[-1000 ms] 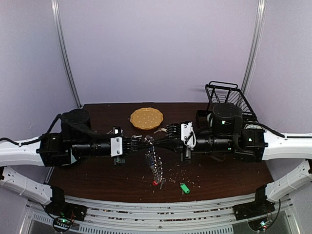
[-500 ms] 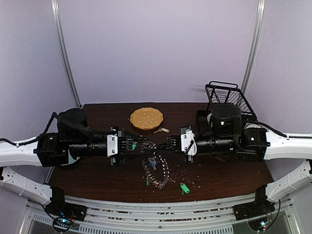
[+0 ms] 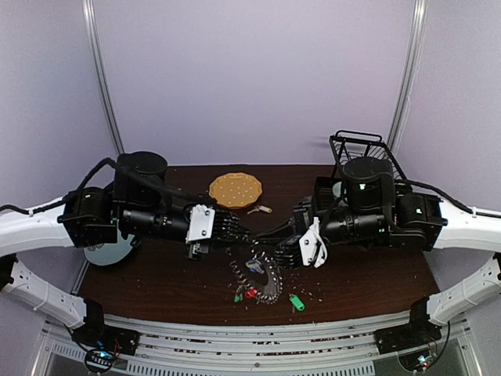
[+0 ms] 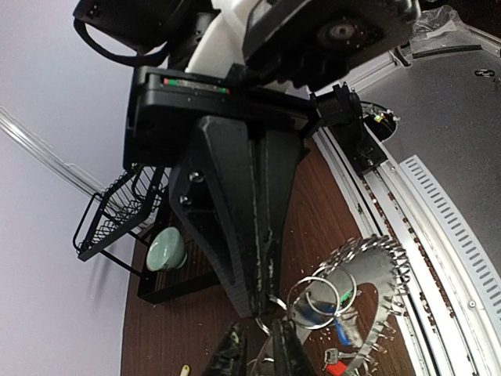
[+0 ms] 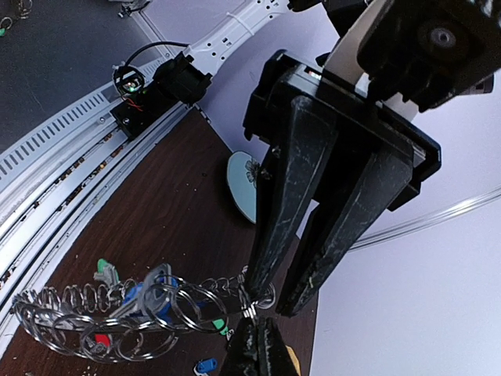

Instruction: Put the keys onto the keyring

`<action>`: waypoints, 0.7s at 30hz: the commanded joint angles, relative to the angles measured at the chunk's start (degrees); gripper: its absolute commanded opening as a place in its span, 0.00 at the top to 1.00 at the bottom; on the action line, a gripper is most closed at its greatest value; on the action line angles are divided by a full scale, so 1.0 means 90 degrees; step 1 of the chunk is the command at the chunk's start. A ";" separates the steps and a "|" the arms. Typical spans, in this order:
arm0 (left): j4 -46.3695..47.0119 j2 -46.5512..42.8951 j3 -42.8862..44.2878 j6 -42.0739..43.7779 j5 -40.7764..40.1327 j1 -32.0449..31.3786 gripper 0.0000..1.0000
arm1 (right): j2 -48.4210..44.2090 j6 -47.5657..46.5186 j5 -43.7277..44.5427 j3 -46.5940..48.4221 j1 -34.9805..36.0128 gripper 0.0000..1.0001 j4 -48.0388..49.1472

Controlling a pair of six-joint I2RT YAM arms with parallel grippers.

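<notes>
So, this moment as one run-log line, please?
left hand: at keyring, grip unclear | right hand: shut on keyring | keyring: hangs between hands | green key: lying apart

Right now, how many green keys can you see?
2. One green key lies loose, right of the keyring; the other green key sits at its left edge. More may be hidden.

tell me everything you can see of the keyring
The large silver wire keyring is a loop crowded with small rings and metal keys, with blue, red and green tags among them. Its top is pinched in the right gripper's shut fingers, the left gripper close by; the rest sags toward the dark wooden table.
</notes>
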 commanded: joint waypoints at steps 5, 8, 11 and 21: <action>-0.0683 0.0236 0.0424 0.0010 0.0089 -0.0017 0.87 | 0.0020 -0.0387 -0.0167 0.0326 0.0040 1.00 -0.0018; -0.0773 0.0280 0.0476 0.0010 0.0113 -0.0017 0.84 | 0.0039 -0.0400 -0.0049 0.0340 0.0048 1.00 -0.0029; -0.0800 0.0161 0.0326 0.0142 0.0078 0.0028 0.83 | 0.0011 -0.0220 0.0141 0.0289 0.0042 1.00 0.0156; 0.1955 -0.0930 -0.1126 -0.1047 -0.1498 0.0061 0.70 | 0.0360 0.4865 0.1483 0.0155 -0.0086 1.00 0.1904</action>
